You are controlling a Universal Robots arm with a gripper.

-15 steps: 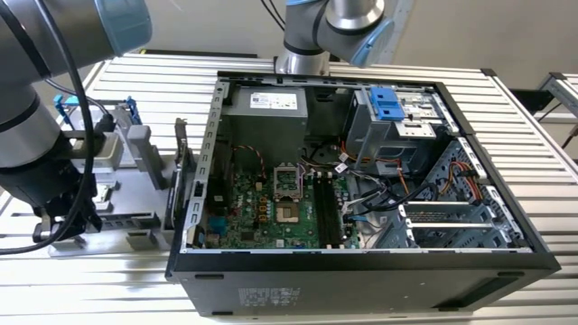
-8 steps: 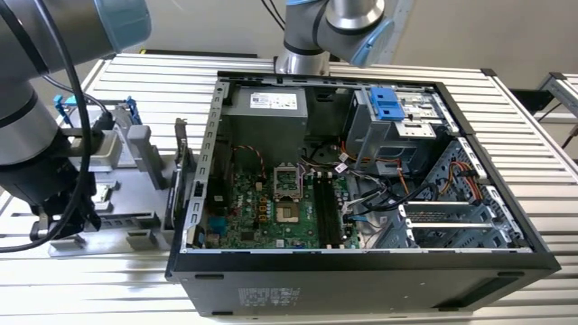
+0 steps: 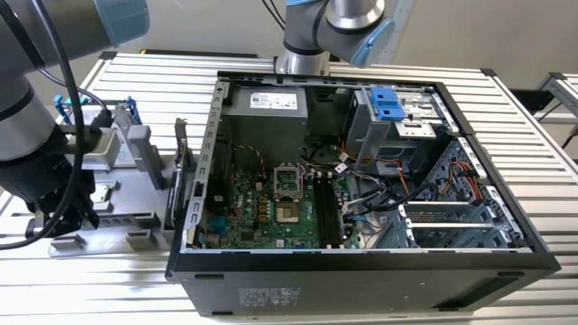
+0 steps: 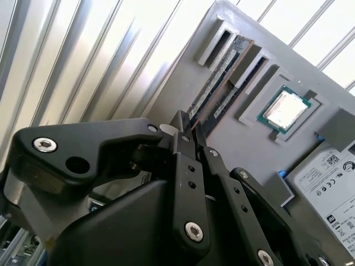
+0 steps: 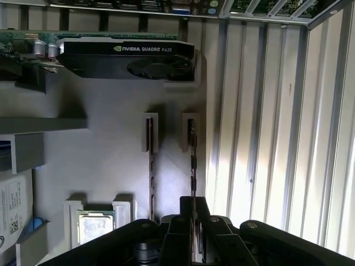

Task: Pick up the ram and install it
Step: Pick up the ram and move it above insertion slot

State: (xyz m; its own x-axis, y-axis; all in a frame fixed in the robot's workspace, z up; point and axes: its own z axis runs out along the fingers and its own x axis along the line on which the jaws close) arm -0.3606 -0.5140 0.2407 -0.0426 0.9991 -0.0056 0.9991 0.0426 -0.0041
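The hand (image 5: 193, 204) is pinched almost completely closed on the ram (image 5: 192, 160), with one finger (image 5: 185, 213) on each flat face at the stick's near end. The ram is held on edge above its slot in the grey holder (image 5: 111, 144), with its far end clear of the slot's bracket.

Count-wise there are two memory sticks. The other stick (image 5: 150, 166) sits in the neighbouring slot, parallel to the first and not touched by the hand. The same holder also carries:
- one processor chip (image 5: 95, 226) in a square pocket near the sticks
- one graphics card (image 5: 127, 58) across the far end
- one hard drive (image 4: 327, 172) off to the side

In the exterior view, the holder sits on the slatted metal surface (image 3: 524, 122) near the edge at the exterior view's left, with the arm (image 3: 36, 135) hanging over it. One open computer case (image 3: 361, 264) lies just beside the holder, around the middle of the surface.
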